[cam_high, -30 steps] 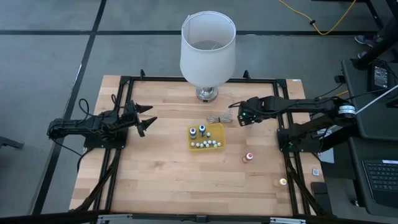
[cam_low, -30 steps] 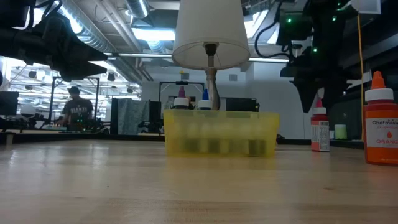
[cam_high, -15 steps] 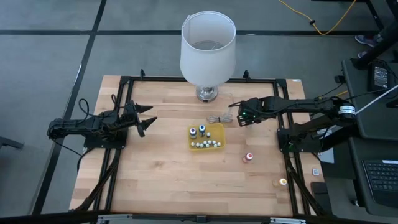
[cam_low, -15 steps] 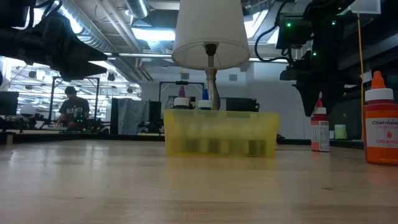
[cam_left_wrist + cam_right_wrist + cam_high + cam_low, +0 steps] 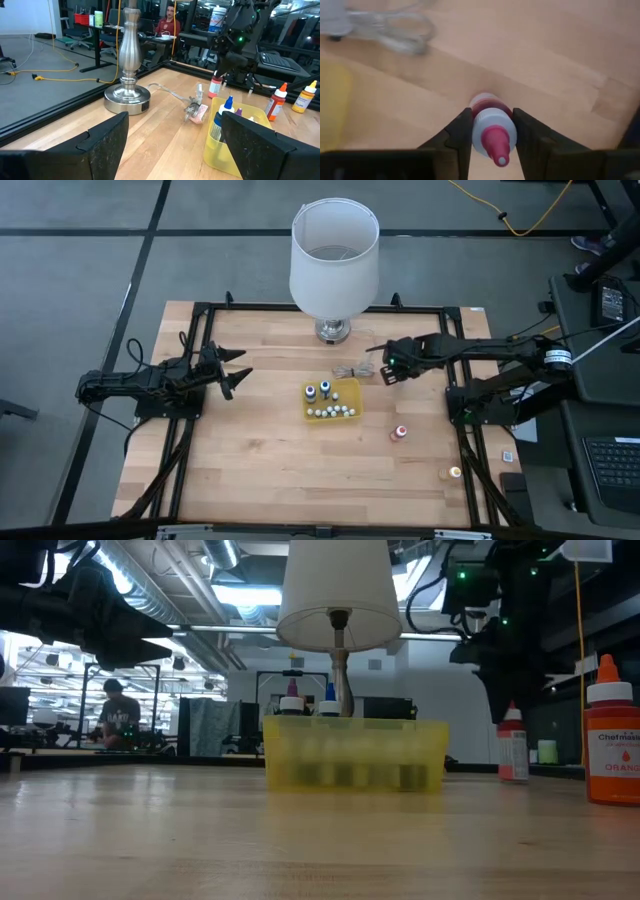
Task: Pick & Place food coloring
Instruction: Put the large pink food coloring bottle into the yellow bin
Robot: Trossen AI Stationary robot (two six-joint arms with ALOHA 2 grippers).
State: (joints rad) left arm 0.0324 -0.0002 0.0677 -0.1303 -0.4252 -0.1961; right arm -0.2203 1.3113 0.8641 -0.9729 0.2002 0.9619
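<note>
A small food coloring bottle (image 5: 492, 131) with a white cap, pink tip and red contents stands right of the yellow tray (image 5: 355, 387). My right gripper (image 5: 385, 370) is over it, shut on it; the low view shows the bottle (image 5: 512, 745) under the fingers. The tray holds several tiny bottles. An orange-topped bottle (image 5: 400, 432) and a yellowish one (image 5: 455, 473) stand on the wood nearer the front right. My left gripper (image 5: 238, 368) hovers open at the table's left, holding nothing. My right gripper pinches the bottle's white cap (image 5: 479, 131) between its two fingers (image 5: 457, 135), one on each side. The fingers come from above, pointing down. The bottle stays about upright below them, tip up; whether its base still rests on the table I cannot tell.
A big white lamp (image 5: 334, 255) stands at the far middle, its metal base (image 5: 333, 330) just behind the tray. Its cord and plug (image 5: 352, 370) lie bunched between the base and my right gripper. Bare wood spreads in front of the tray and to its left.
My right gripper has closed on the bottle, barely moving. In the low view the bottle beneath it has nudged a little and looks smeared. My left arm has kept still.
</note>
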